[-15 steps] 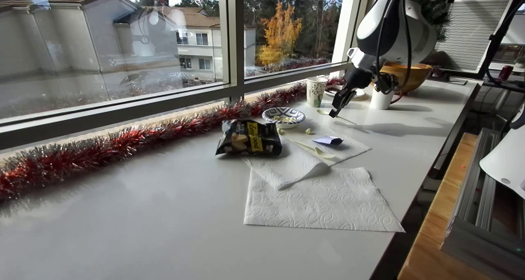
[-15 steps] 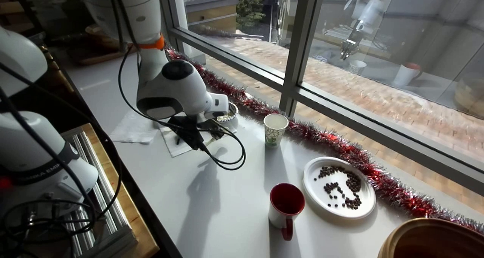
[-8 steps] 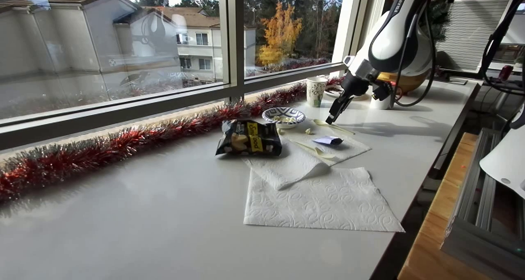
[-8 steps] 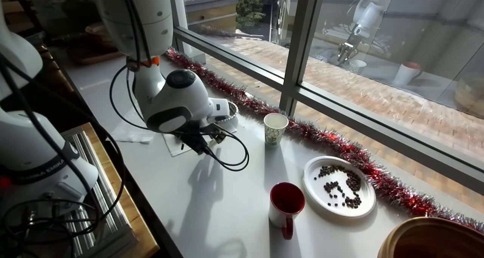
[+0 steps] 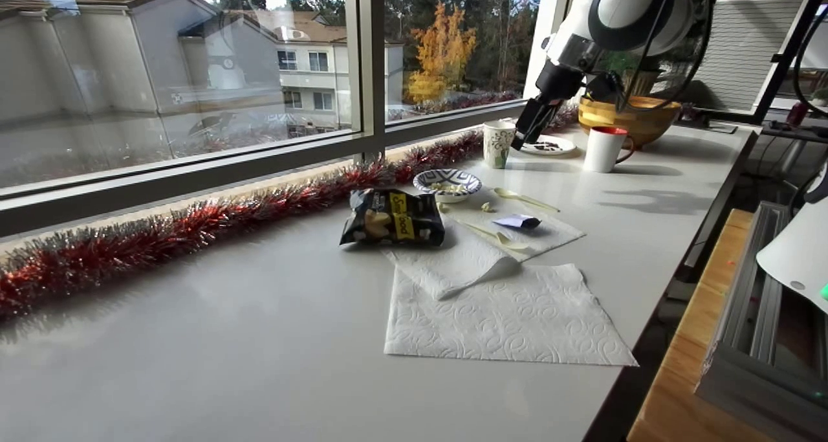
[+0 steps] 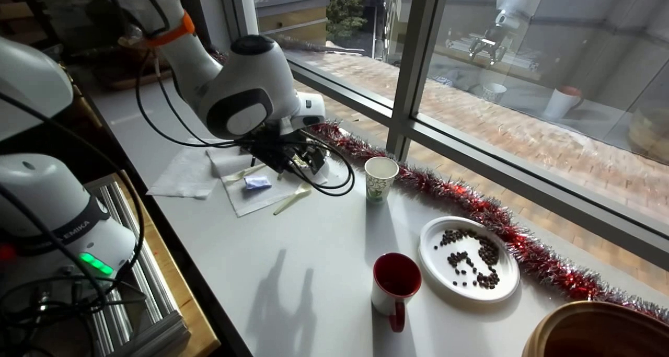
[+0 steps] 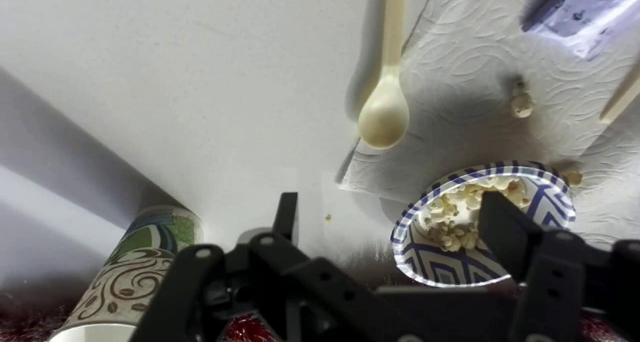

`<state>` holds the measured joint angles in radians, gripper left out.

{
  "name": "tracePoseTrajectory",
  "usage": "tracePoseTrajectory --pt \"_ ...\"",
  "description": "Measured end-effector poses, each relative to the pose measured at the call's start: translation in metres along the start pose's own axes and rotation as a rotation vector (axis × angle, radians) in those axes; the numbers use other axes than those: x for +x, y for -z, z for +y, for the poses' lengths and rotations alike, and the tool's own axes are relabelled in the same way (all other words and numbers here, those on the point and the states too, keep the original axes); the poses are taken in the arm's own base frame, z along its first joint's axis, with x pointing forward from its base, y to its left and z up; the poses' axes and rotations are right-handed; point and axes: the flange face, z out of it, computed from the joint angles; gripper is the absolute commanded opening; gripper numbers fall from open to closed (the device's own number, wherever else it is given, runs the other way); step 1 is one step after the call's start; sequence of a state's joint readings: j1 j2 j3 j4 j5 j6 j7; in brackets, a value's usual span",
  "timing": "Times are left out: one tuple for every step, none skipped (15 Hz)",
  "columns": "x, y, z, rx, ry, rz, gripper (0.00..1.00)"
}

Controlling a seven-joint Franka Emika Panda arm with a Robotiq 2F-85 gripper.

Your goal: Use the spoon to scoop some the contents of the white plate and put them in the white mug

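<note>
The pincer (image 7: 390, 214) is hanging above the desk (image 5: 259, 332) with its fingers spread wide, and nothing is showing between them. The step in hand is, I am judging, rising away from the spoon (image 7: 384, 116), just laid down and let go. In the wrist view the spoon is lying below the pincer and just ahead of the fingertips, within their spread, its handle pointing away from them. One finger is covering part of the patterned bowl (image 7: 435, 264), while the paper cup (image 7: 137, 277) is standing off the pincer's opposite side. In an exterior view the white plate (image 6: 439, 266) is lying well apart from the pincer, past the paper cup, bearing the dark beans (image 6: 488, 252); the white mug (image 6: 385, 303) is standing upright near the plate, also well apart from the pincer. The next move is probably calling for rising further and backing away, leaving the spoon on the desk; going straight down from here, one finger would be risking the patterned bowl's rim
</note>
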<state>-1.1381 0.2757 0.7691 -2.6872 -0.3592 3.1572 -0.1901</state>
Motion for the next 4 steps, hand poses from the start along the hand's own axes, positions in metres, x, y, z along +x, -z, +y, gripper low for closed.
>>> tracePoseTrajectory --pt "0.005 0.006 -0.002 -0.002 0.01 -0.041 1.0" --pt "0.013 0.011 -0.004 0.0 0.03 -0.068 1.0" --pt "0.02 0.016 -0.002 0.001 0.045 -0.073 1.0" --pt "0.025 0.019 0.0 0.0 0.052 -0.073 1.0"
